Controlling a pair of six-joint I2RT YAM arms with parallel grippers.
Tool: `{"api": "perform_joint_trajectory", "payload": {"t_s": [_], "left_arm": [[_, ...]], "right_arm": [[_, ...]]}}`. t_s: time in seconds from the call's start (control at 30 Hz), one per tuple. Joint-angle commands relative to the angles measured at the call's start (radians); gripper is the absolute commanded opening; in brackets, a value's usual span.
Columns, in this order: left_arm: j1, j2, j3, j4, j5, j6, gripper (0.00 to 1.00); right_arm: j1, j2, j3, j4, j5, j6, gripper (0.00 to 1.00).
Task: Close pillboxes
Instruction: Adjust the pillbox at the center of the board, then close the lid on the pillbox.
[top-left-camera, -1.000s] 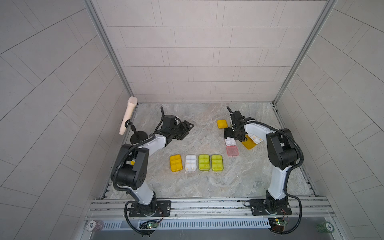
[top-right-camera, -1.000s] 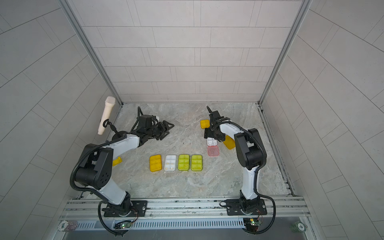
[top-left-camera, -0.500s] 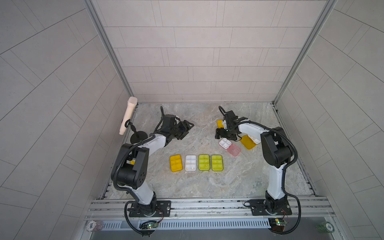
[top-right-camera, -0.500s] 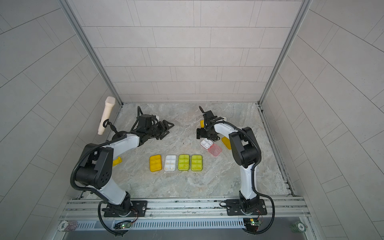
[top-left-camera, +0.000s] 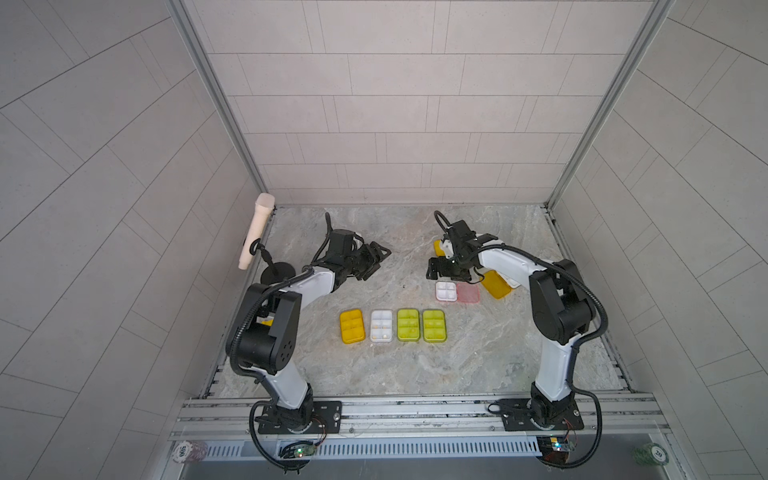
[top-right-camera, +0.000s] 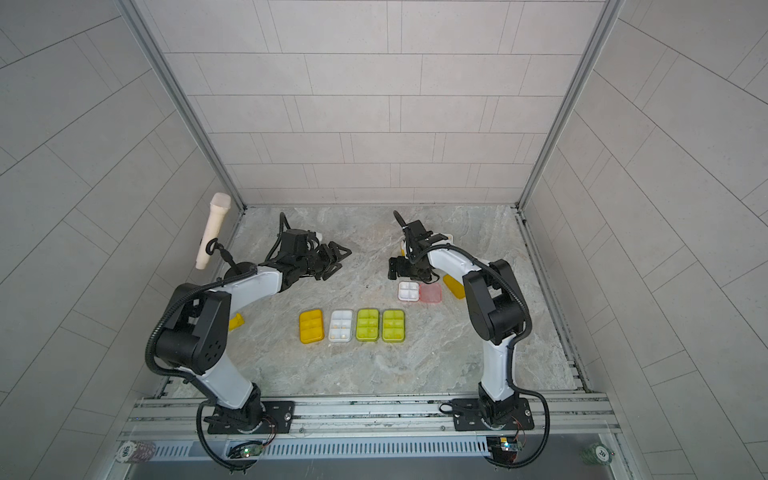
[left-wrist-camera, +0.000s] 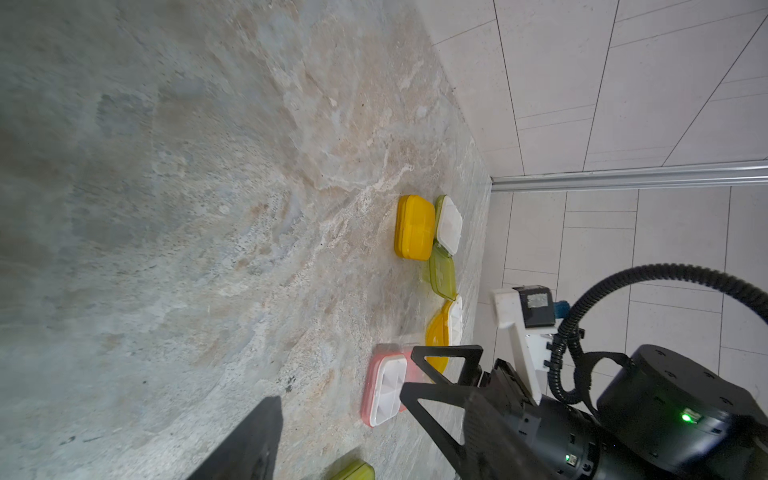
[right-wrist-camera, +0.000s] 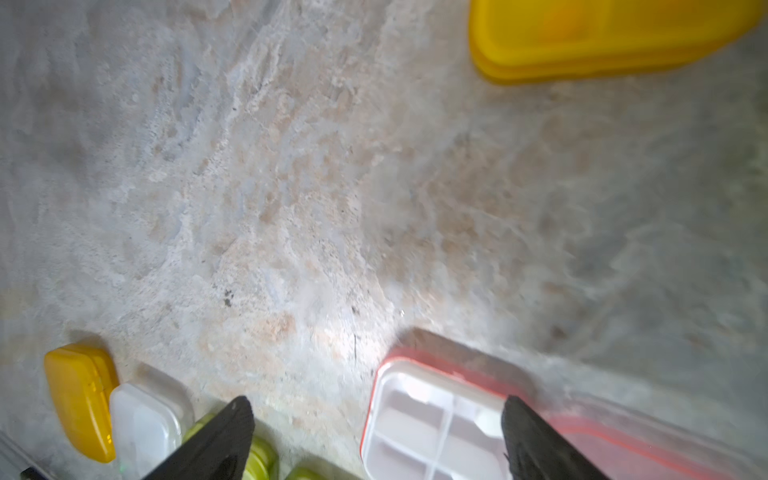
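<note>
Four shut pillboxes lie in a row mid-table: orange, clear and two yellow-green. Behind them an open pink pillbox shows its white tray and flat lid. My right gripper hangs open just behind that tray, whose near edge lies between the fingers. An open orange pillbox sits to the right, and a shut orange one and an open yellow-green one lie further back. My left gripper hovers open over bare table.
A microphone on a round stand stands at the left wall. A small yellow object lies by the left arm's elbow. Tiled walls close in three sides. A metal rail runs along the front.
My right gripper has swung left, and the open pink pillbox has turned from lengthwise to sideways and shifted left. The left arm has stayed put.
</note>
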Motion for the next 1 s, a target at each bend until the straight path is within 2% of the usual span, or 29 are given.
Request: {"api": "perform_joint_trajectory", "payload": {"t_s": [0.0, 0.17, 0.37, 0.63, 0.97], "left_arm": [[-0.032, 0.027, 0.057, -0.032, 0.022, 0.058, 0.73], [-0.110, 0.072, 0.152, -0.160, -0.014, 0.170, 0.73], [-0.197, 0.176, 0.260, -0.206, -0.048, 0.178, 0.73], [-0.279, 0.306, 0.367, -0.221, -0.072, 0.150, 0.73], [-0.372, 0.380, 0.367, -0.155, -0.104, 0.090, 0.74]], "right_arm": [[-0.066, -0.115, -0.117, 0.022, -0.020, 0.040, 0.95], [-0.143, -0.224, -0.262, 0.045, -0.048, 0.039, 0.97], [-0.225, -0.268, -0.370, 0.087, -0.094, 0.046, 0.97], [-0.240, -0.260, -0.404, 0.127, -0.129, 0.056, 0.99], [-0.245, -0.227, -0.407, 0.168, -0.163, 0.064, 0.99]]}}
